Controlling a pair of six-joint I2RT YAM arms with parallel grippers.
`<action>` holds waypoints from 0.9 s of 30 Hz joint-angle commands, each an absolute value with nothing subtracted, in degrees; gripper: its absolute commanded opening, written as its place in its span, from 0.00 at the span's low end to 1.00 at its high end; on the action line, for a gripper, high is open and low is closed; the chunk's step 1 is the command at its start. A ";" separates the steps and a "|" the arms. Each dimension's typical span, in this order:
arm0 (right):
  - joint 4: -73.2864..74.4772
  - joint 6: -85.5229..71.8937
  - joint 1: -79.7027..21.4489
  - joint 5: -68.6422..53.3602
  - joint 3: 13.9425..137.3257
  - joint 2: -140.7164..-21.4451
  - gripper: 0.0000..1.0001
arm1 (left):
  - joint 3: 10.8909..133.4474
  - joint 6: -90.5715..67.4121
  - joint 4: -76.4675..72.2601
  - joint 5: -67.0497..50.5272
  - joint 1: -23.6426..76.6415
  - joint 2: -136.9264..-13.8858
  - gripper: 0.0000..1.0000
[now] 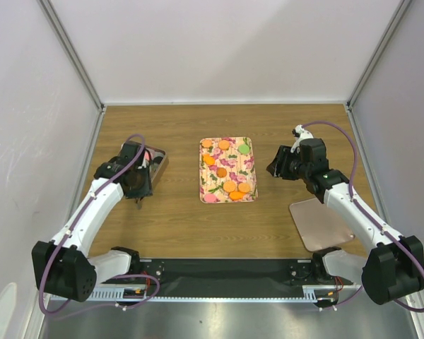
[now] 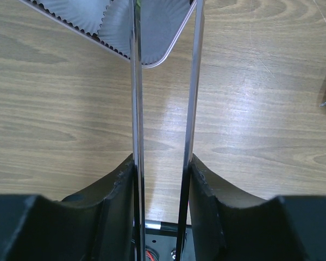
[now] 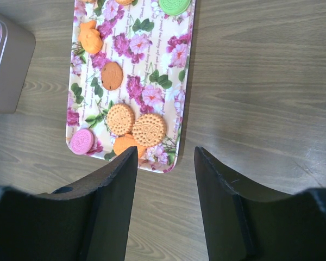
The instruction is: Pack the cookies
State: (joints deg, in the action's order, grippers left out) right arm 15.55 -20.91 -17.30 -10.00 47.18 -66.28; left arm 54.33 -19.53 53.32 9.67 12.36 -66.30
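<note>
Wooden table (image 3: 261,81); right wrist cam catches round orange, pink, green cookies (image 3: 149,129) on the floral rectangular tray (image 3: 171,81), right claw (image 3: 165,153) released. Left cam misses them; left claw (image 2: 164,32) grips the tongs.

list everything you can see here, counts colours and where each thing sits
cookies: about nine, mostly orange and tan, one green, one pink, on the floral tray
floral tray: one, pink and green flower print, middle of the table
metal tin: one, silver, left of the tray
paper cups: at least two, white, inside the tin
flat lid: one, pale pinkish beige, near right part of the table
metal tongs: one pair, silver, tips over a corner of the tin
table: one, brown wood
left pincer: one, black, closed on the tongs, beside the tin
right pincer: one, black, open and empty, right of the tray
</note>
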 commanded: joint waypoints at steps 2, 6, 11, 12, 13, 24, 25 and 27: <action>14.24 -20.74 -17.67 -10.46 48.25 -64.69 0.52 | 56.07 -20.30 53.17 9.32 11.95 -64.60 0.45; 14.24 -20.83 -17.75 -10.28 48.43 -64.60 0.52 | 55.99 -20.13 53.00 9.14 11.95 -64.60 0.47; 14.33 -20.83 -17.67 -10.20 48.25 -64.60 0.52 | 55.99 -20.04 52.82 9.14 11.87 -64.60 0.48; 14.24 -20.74 -17.67 -10.20 48.34 -64.60 0.52 | 55.99 -20.04 52.82 9.14 11.95 -64.51 0.48; 14.33 -20.83 -17.75 -10.20 48.34 -64.60 0.52 | 55.99 -20.04 52.74 8.97 11.95 -64.51 0.49; 14.24 -20.83 -17.75 -9.93 48.25 -65.04 0.52 | 58.44 -18.72 53.61 8.09 11.95 -62.93 0.51; 14.06 -20.83 -17.84 -9.93 48.25 -65.13 0.52 | 58.97 -18.63 53.79 7.65 12.04 -62.67 0.50; 14.15 -20.74 -17.84 -9.84 48.34 -65.30 0.52 | 60.29 -18.28 54.14 7.12 12.22 -62.23 0.50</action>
